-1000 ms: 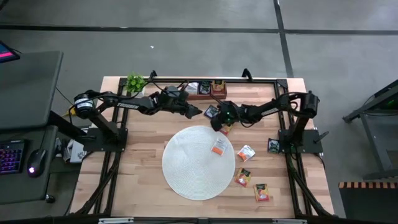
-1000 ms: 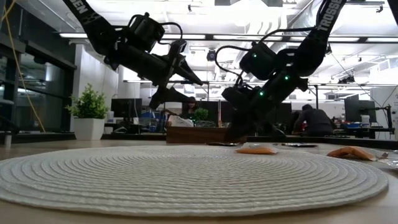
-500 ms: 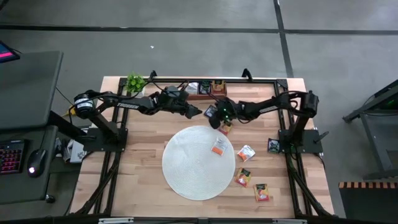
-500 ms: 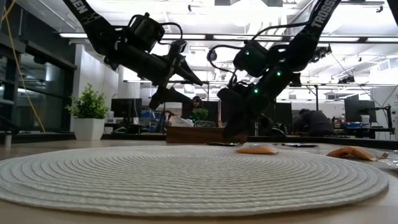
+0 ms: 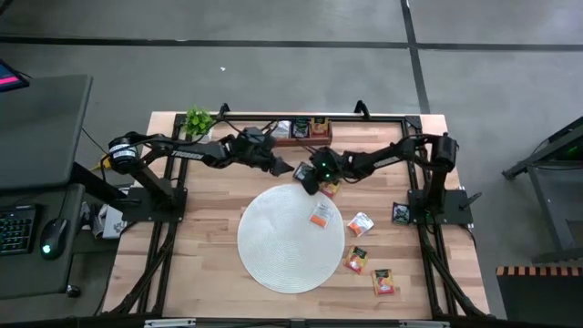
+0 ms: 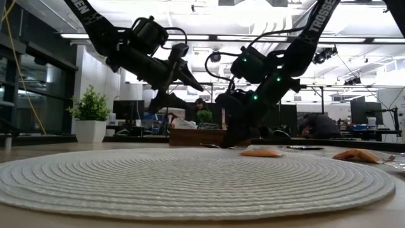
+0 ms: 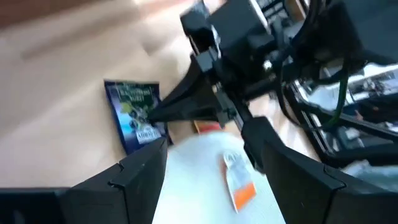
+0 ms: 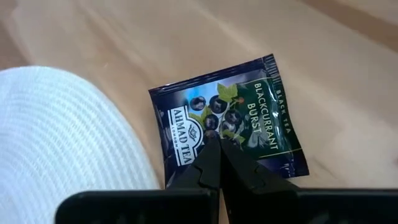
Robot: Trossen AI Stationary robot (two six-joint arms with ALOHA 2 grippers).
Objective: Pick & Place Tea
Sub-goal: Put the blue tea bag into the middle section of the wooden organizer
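A black tea sachet (image 8: 249,118) lies flat on the wooden table just past the far rim of the round white mat (image 5: 290,239); it also shows in the left wrist view (image 7: 134,115). My right gripper (image 8: 217,149) is shut, its tips down on that sachet (image 5: 301,170). My left gripper (image 7: 214,180) hovers open just left of it (image 5: 289,168), above the table, touching nothing. A white-and-orange sachet (image 5: 321,215) lies on the mat. Several more sachets (image 5: 361,223) lie on the table right of the mat. My right gripper has its shut fingertips (image 8: 210,152) on the middle of the black sachet's printed face (image 8: 214,127). It comes slanting down from the table's right. The sachet stays flat on the wood beside the mat's rim. Whether any of the foil is pinched between the tips, I cannot tell.
The brown wooden tray (image 5: 305,130) stands at the far edge with sachets in it, and a small potted plant (image 5: 199,120) is at the far left. A red-orange sachet (image 5: 330,189) lies just right of my right gripper. A black sachet (image 5: 399,212) sits by the right arm's base.
My right gripper has moved down onto the black sachet, which stays where it was. The left arm has kept nearly still.
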